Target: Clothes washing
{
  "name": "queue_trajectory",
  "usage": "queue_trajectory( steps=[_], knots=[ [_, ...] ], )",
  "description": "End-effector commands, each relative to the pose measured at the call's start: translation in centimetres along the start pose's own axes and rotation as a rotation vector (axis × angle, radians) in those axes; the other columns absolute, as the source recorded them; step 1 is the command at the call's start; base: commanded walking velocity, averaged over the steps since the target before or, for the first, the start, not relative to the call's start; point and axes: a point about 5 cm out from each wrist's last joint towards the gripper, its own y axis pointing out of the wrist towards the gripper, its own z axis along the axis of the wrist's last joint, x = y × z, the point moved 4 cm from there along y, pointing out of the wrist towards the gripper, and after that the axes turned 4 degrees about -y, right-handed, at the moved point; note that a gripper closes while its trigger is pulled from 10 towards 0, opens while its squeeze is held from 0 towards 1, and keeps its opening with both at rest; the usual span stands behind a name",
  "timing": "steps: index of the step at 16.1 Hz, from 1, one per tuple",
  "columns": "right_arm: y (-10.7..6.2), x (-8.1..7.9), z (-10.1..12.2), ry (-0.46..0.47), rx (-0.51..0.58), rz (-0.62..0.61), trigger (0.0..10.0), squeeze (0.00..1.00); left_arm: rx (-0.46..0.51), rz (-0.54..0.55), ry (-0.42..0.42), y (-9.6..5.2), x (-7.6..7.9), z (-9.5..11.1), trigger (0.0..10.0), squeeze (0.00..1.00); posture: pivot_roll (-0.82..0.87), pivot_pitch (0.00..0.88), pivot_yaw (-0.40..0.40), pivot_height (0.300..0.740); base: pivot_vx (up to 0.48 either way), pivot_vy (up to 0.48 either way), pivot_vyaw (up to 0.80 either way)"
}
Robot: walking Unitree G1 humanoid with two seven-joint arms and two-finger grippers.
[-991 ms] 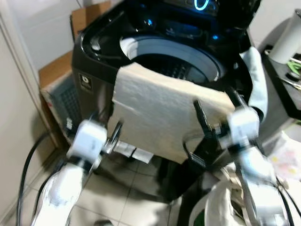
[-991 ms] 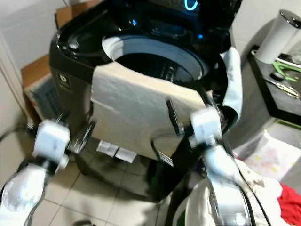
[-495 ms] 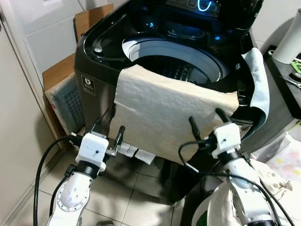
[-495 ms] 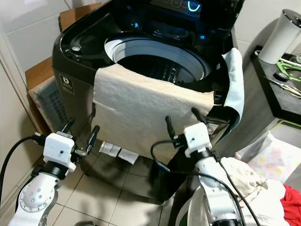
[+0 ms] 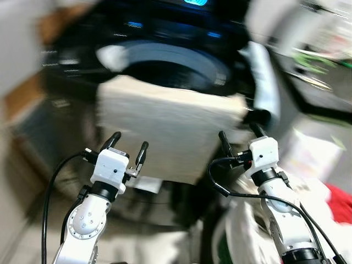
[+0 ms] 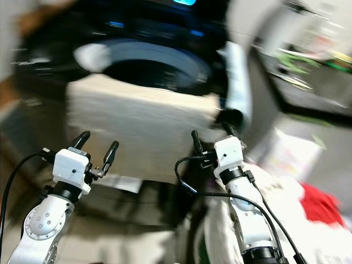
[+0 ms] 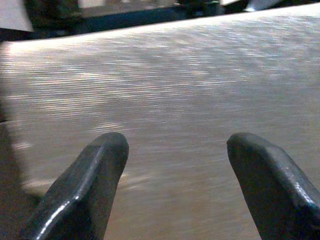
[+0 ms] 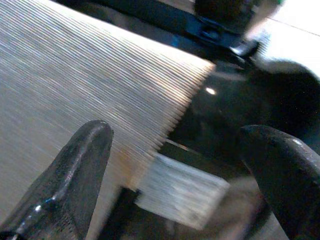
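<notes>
Blurred view: a cream towel hangs over the open washing machine rim, not yet inside. Left hand and right hand, both released and empty, hover just before it.

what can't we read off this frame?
- Washing machine panel and drum interior: smeared by motion blur in the eye views.
- Beige towel top end: whether it reaches into the drum is blurred.
- Red item: too blurred to identify.
- Left gripper and right gripper are open, holding nothing.
</notes>
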Motion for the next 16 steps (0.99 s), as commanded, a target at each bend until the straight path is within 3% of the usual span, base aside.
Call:
queue_trajectory(
  steps=[1,7,10,16],
  knots=[
    [0.5,0.9,0.1,-0.004,-0.005,-0.013,10.0,0.00,-0.010,-0.022,-0.006,0.3,0.4,-0.2,10.0,0.00,0.19,0.000,-0.132,0.740,0.000,0.000,-0.76],
    [0.9,1.2,-0.2,-0.003,-0.019,0.009,10.0,0.00,-0.021,-0.075,-0.044,0.3,1.2,-0.4,10.0,0.00,0.19,0.000,-0.143,0.740,0.000,0.000,-0.71],
    [1.2,-0.3,1.1,0.087,0.020,0.089,10.0,0.00,-0.021,-0.082,-0.052,0.4,1.2,-0.5,10.0,0.00,0.19,0.000,-0.144,0.740,0.000,0.000,-0.65],
    [1.6,0.3,1.3,0.070,0.014,0.072,10.0,0.00,-0.019,-0.072,-0.052,0.6,1.0,-0.8,10.0,0.00,0.18,0.000,-0.144,0.740,0.000,0.000,-0.64]
  ],
)
